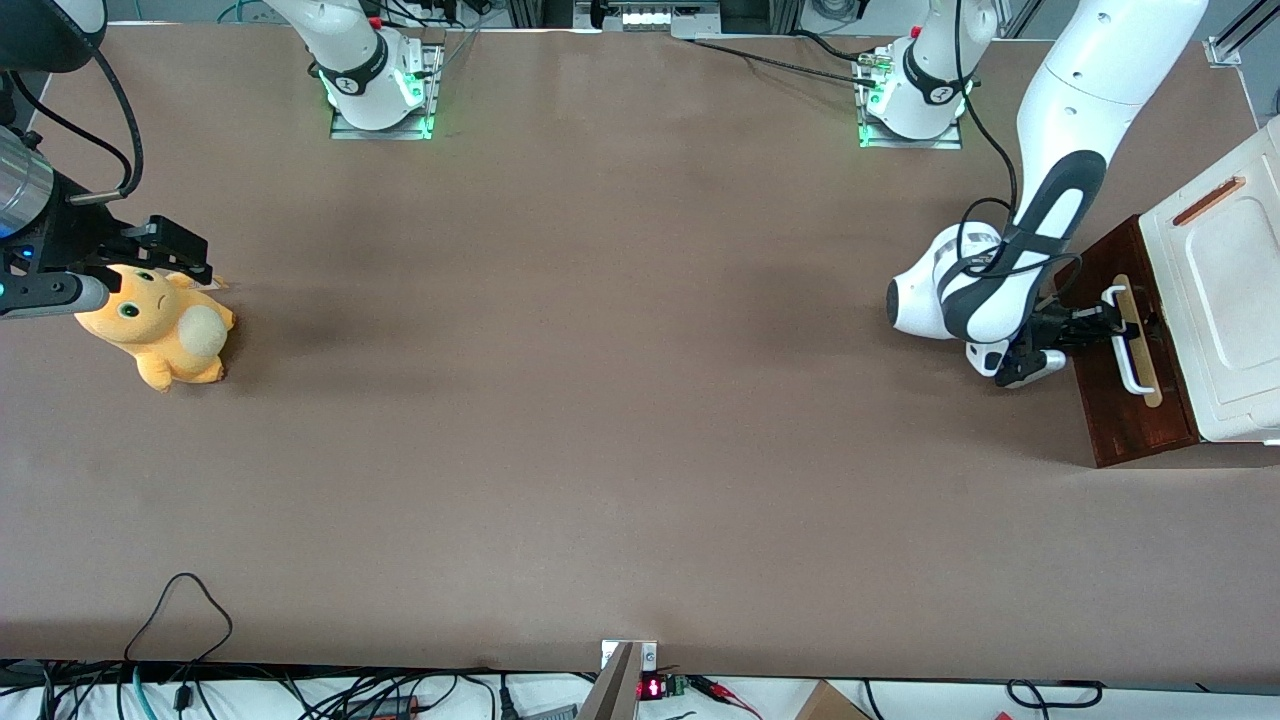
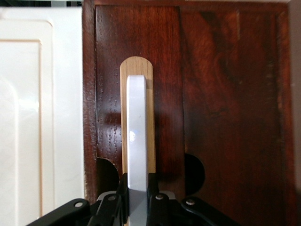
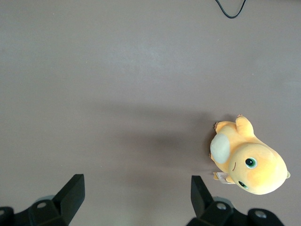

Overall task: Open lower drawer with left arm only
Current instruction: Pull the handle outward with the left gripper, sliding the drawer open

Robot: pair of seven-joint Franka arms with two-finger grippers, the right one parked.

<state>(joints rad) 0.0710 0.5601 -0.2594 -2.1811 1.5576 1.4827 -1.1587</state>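
The lower drawer (image 1: 1128, 415) shows its dark red-brown front at the working arm's end of the table, under the cream-white cabinet top (image 1: 1225, 290). Its white bar handle (image 1: 1128, 352) lies along a pale wood strip (image 1: 1146, 372). The left arm (image 1: 1060, 190) reaches down to it, and my gripper (image 1: 1098, 322) is at the handle's end farther from the front camera. In the left wrist view the gripper (image 2: 137, 197) is shut on the handle (image 2: 137, 136), with one black finger (image 2: 121, 193) pressed against each side of the bar. The drawer front (image 2: 225, 108) fills the middle and right of that view.
An orange plush toy (image 1: 160, 325) lies toward the parked arm's end of the table. A loose black cable (image 1: 180, 605) loops onto the table at the edge nearest the front camera. The arm bases (image 1: 905, 95) stand along the edge farthest from it.
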